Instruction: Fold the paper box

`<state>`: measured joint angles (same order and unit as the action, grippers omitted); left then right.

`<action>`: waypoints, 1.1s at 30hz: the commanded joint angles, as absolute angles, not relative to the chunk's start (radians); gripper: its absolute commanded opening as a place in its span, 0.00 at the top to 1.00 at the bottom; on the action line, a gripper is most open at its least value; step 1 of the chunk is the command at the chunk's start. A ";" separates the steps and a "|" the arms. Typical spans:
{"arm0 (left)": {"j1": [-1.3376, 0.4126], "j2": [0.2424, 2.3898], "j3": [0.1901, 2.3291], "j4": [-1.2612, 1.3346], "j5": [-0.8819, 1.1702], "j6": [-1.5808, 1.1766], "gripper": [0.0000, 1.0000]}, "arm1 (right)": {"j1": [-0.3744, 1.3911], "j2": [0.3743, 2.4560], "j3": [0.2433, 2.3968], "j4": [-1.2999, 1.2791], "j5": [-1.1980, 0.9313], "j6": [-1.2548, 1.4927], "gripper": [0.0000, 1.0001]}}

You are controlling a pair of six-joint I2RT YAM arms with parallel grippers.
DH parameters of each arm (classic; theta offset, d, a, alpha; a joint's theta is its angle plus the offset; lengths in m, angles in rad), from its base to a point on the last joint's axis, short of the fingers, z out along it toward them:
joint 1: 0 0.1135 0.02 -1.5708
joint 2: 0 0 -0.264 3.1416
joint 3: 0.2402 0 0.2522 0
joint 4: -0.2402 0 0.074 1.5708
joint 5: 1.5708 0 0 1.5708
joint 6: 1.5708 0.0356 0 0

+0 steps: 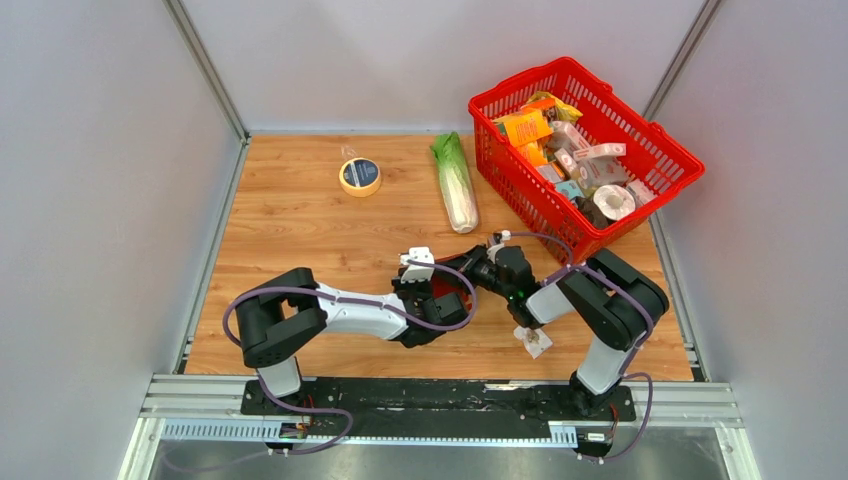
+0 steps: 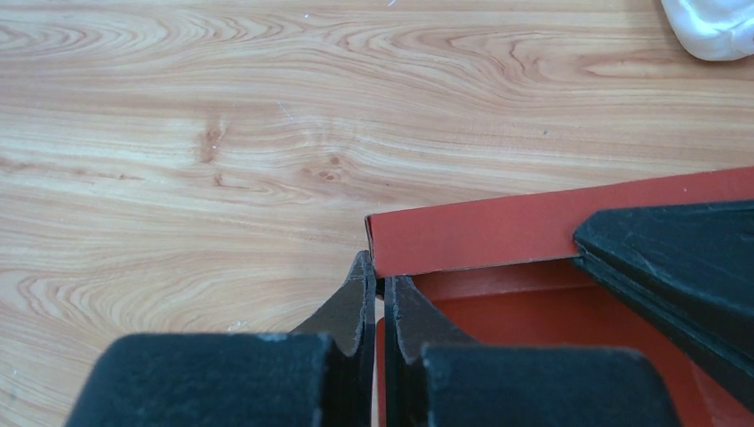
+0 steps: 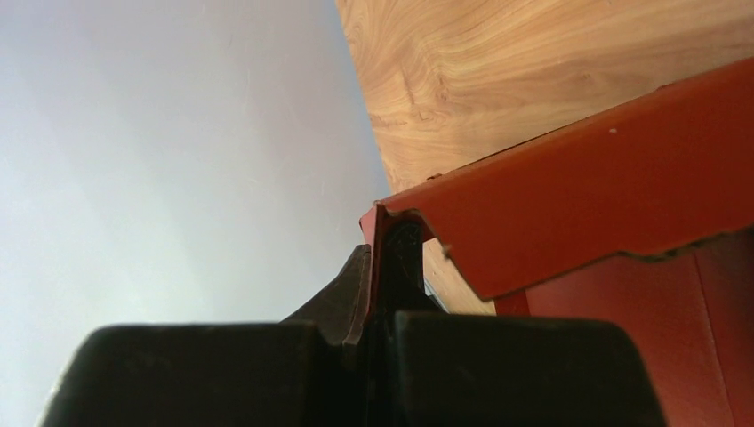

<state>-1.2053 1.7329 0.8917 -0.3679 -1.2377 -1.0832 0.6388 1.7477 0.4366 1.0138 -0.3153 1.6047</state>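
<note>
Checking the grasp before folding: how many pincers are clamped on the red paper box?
2. The left pincer pinches a raised wall of the paper box right at its corner. The right pincer pinches a thin upright edge on another part of the same box.

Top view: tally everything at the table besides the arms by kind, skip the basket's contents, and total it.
Tape roll: 1
Cabbage: 1
Basket: 1
Cardboard box: 1
White scrap: 1
Total: 5
</note>
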 commanded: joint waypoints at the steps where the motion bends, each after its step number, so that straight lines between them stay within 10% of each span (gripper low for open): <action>1: -1.171 1.755 0.926 -0.417 -1.189 -1.082 1.00 | 0.684 1.680 0.426 0.943 -0.328 1.598 1.00; 10: -1.138 1.832 1.060 -0.678 -1.146 -1.218 1.00 | 0.709 1.652 0.396 0.900 -0.271 1.602 1.00; 18: -1.137 1.699 0.899 -0.335 -1.030 -0.938 1.00 | 0.703 1.658 0.403 0.924 -0.281 1.585 1.00; 33: -1.143 1.310 0.511 0.126 -0.790 -0.701 0.59 | 0.670 1.672 0.436 0.916 -0.327 1.559 1.00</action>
